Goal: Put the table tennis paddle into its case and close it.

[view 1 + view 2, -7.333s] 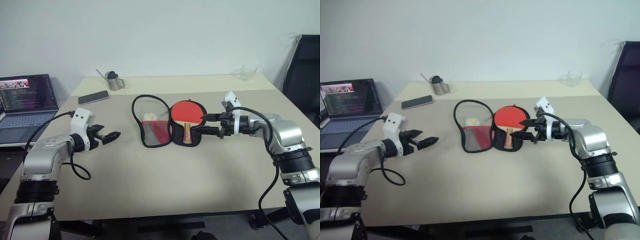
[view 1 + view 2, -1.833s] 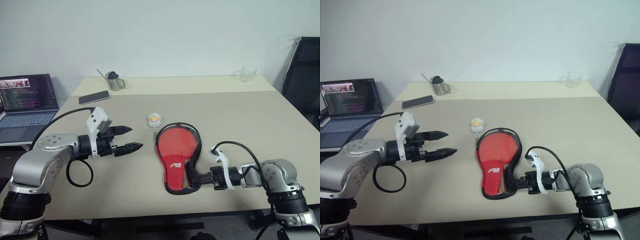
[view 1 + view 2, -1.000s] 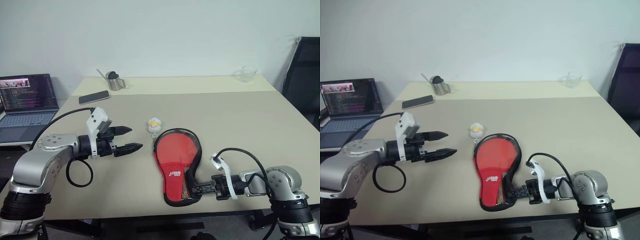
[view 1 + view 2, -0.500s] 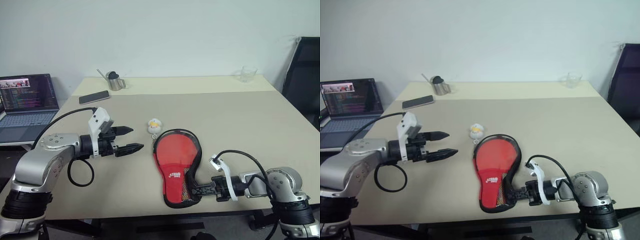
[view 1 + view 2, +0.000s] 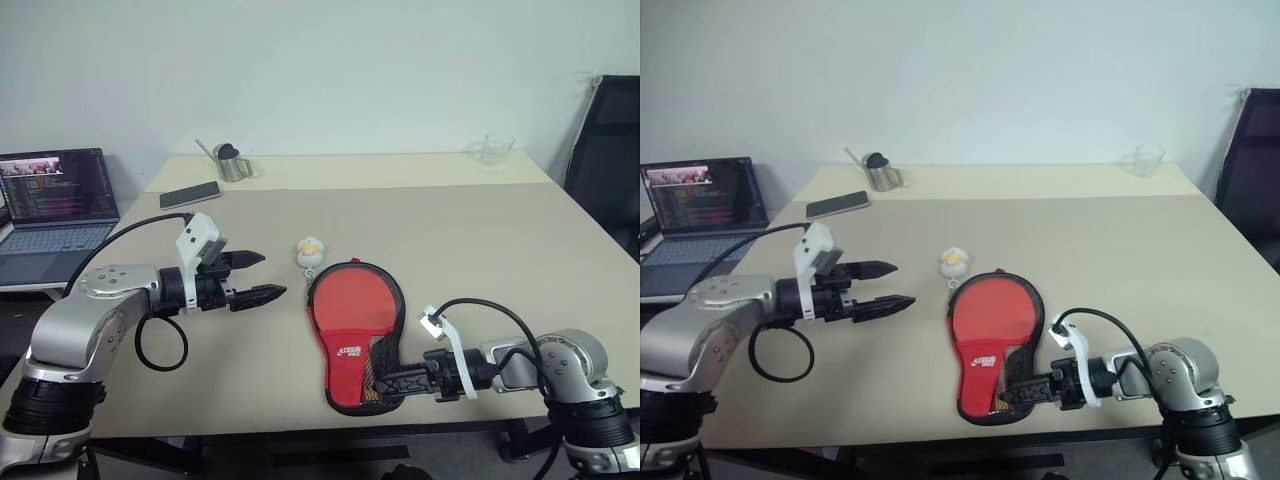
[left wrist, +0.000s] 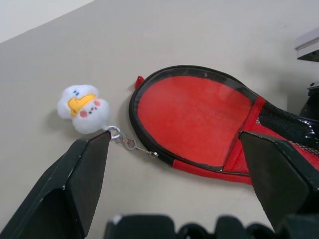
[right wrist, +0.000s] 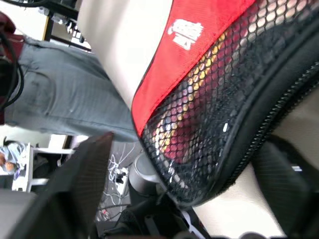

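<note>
Paddle-shaped soft case (image 5: 355, 330), red on its upper side with a white logo, a black mesh pocket and black zip trim, is seen lying flat near the front edge of the beige desk (image 5: 500, 230), a little right of the middle. Its long axis runs from the front edge towards the back, the round end pointing away from the robot and the narrow handle end lying towards the front edge. A small white-and-yellow plush charm (image 6: 82, 105) is attached by a short metal chain at the round end. The right gripper (image 5: 392, 382) is placed at the handle end, its black fingers spread on either side of the mesh corner. The left gripper (image 5: 258, 277) is held wide apart and empty over the desk, left of the case.
</note>
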Controlling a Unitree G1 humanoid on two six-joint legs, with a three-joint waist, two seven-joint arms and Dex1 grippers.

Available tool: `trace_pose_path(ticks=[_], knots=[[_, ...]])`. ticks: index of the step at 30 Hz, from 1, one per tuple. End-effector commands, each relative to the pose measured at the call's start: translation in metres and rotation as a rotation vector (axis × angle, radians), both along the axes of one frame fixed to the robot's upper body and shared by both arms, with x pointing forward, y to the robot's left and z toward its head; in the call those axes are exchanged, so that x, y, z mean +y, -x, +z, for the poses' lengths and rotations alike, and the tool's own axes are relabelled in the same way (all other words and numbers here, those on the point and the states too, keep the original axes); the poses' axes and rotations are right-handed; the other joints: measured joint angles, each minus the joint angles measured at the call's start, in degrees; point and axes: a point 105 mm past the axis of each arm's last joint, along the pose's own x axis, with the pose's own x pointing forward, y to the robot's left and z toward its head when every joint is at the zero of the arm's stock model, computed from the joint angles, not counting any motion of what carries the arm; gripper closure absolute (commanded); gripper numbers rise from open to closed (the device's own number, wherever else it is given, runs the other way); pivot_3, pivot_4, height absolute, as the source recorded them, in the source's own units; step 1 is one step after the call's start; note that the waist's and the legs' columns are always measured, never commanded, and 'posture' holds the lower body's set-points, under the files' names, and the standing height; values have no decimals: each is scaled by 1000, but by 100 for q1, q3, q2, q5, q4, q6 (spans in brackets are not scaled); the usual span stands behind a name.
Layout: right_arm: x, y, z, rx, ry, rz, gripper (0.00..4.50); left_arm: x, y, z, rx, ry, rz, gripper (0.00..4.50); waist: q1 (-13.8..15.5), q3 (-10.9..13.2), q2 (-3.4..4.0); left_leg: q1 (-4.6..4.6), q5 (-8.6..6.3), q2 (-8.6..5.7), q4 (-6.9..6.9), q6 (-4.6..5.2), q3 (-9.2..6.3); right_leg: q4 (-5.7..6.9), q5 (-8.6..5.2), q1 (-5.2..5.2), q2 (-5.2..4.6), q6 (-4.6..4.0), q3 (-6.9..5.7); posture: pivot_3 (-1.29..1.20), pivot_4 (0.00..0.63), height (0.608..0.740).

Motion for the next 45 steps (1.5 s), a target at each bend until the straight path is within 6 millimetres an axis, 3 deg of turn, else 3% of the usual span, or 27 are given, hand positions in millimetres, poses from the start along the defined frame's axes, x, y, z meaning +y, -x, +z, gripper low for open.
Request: trace_pose_path(ticks=[1,7,10,13,15,17,19,24,30,34,45], knots=[[-13,-5,10,-83,30,-4,38,0,-2,11,-56,0,1,0,15,-1,-3,0,0,0,1,0,-2,-1,0,2,0,0,-3,0,150,740],[-49,-9,41,-380,244,123,38,8,-14,15,-96,22,70,0,19,6,-7,-6,0,2,1,0,-5,-6,-1,0,0,1,-8,0,150,740],[-52,-19,59,-493,259,151,38,12,-24,18,-125,28,126,0,1,14,-20,1,0,5,1,-1,-4,-6,-1,4,2,1,-9,0,150,740],[-28,-44,97,-662,165,101,38,15,-40,20,-124,45,193,0,-31,20,-29,11,1,7,0,-2,2,-1,0,8,3,1,-5,0,150,740],[1,-67,122,-813,66,19,38,12,-51,19,-121,36,218,0,-27,21,-32,18,3,9,-1,-5,9,4,3,9,5,-4,-3,0,150,740],[25,-85,132,-918,1,-68,38,8,-61,21,-120,32,237,0,-14,15,-41,21,10,11,-2,-17,0,7,5,12,5,-8,-2,0,150,740],[41,-105,118,-1008,55,-143,38,4,-80,21,-108,20,291,0,24,10,-50,14,21,9,-4,-38,-9,9,6,4,5,-9,-4,0,150,740],[68,-124,81,-1044,77,-219,38,-3,-120,13,-57,-4,443,0,153,-1,-67,-39,25,-14,9,-45,-14,6,7,-40,-8,-9,-9,0,150,740],[73,-118,41,-947,105,-191,38,-33,-138,-1,15,35,404,0,110,-1,-67,-49,25,-20,1,-44,-12,-3,7,-52,-12,-8,-12,0,150,740],[72,-117,5,-796,169,-205,38,-49,-145,-21,68,18,389,0,18,-1,-67,-43,25,-18,1,-44,-7,9,7,-54,-10,-8,-10,0,150,740],[85,-105,3,-778,133,-168,38,-58,-155,-62,116,-97,529,0,-23,-4,-70,-21,26,-11,5,-45,4,35,7,-49,-2,-8,-7,0,150,740]])
